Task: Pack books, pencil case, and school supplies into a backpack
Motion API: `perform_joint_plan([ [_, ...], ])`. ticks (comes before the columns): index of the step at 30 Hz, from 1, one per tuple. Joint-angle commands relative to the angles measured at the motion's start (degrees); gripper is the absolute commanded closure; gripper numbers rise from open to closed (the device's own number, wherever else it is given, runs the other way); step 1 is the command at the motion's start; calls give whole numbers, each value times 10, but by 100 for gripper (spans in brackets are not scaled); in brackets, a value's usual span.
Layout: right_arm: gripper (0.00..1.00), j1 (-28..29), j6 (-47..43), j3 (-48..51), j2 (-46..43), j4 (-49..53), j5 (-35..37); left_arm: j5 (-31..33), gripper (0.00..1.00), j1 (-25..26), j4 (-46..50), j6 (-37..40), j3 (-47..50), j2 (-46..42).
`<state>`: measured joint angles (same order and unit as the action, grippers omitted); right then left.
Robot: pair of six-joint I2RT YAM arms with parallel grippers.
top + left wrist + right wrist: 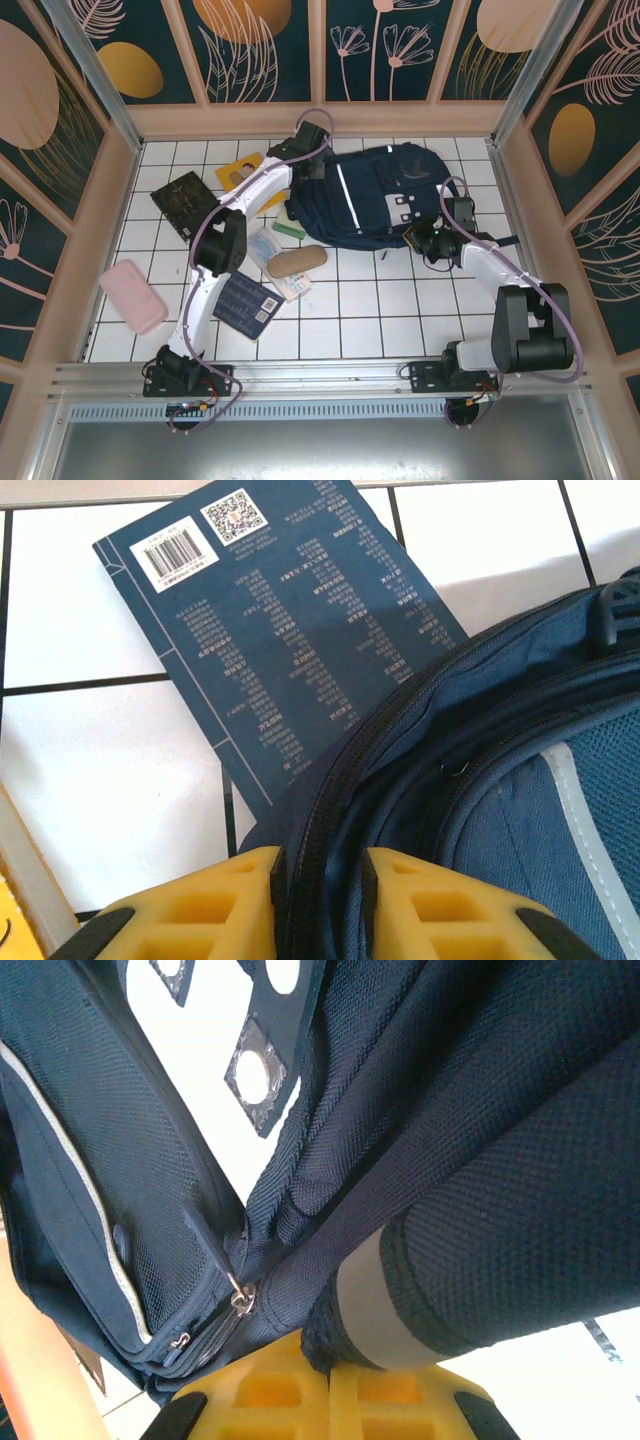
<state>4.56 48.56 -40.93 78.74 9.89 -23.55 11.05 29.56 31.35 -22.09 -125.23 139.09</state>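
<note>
My arms are white links with black joints, each trailed by a looping lilac cable. My fingers [200, 905] are yellow, moulded with square recesses.

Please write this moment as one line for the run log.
left claw: around backpack zipper edge | right claw: shut on backpack strap | navy book: on table, partly under backpack

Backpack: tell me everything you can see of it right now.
The backpack is large, navy woven fabric with white reflective stripes, grey patches and dark zips, lying flat at the far middle of the tiled table. The left gripper straddles its zipped edge; the right gripper is shut on a strap. It overlaps a navy book.
</note>
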Motion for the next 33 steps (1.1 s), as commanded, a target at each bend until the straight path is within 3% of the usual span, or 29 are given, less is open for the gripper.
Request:
perform_joint_plan([
  [1, 100, 2, 0, -37, 39, -35, -8, -5, 67, -1, -30, -15, 62, -92],
  [8, 100, 2, -27, -117, 147, -45, -33, -39, 63, 26, -127, -89, 281, -250],
  [17, 100, 1, -52, -106, 173, -55, -38, 0, 62, 170, -231, -179, 479, -331],
  [25, 100, -8, -53, -106, 185, -70, -52, 24, 65, 278, -298, -241, 470, -254],
  [33, 100, -9, -33, -91, 181, -100, -74, 2, 65, 292, -336, -288, 424, -164],
])
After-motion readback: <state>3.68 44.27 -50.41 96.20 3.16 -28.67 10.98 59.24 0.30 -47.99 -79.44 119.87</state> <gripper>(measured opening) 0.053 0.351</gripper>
